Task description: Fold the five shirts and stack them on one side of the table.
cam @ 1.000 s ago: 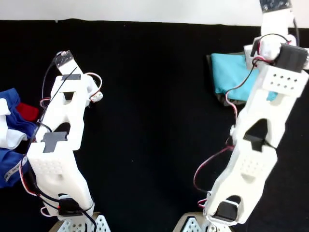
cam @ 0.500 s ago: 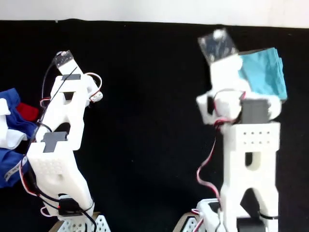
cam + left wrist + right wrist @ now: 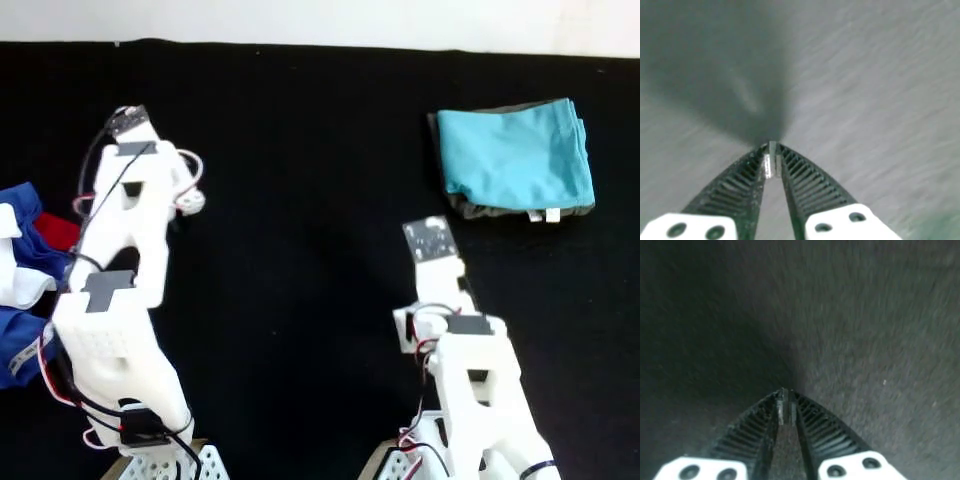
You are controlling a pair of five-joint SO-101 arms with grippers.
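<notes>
A folded teal shirt [image 3: 516,155] lies on top of a darker folded one at the far right of the black table [image 3: 310,200]. A heap of unfolded blue, white and red shirts [image 3: 25,265] sits at the left edge. In the high view the left arm [image 3: 115,290] stands by that heap, its tip near the far left. The right arm [image 3: 455,370] is drawn back to the near right, well short of the teal shirt. My left gripper [image 3: 771,150] is shut over bare cloth with nothing in it. My right gripper [image 3: 785,395] is shut too, empty, over dark cloth.
The table's middle is bare black cloth between the two arms. A white wall strip [image 3: 320,20] runs along the far edge. Red and black cables [image 3: 425,340] hang on the right arm.
The right arm has pulled back from over the teal stack toward its base at the near right, uncovering the stack. The left arm has barely shifted.
</notes>
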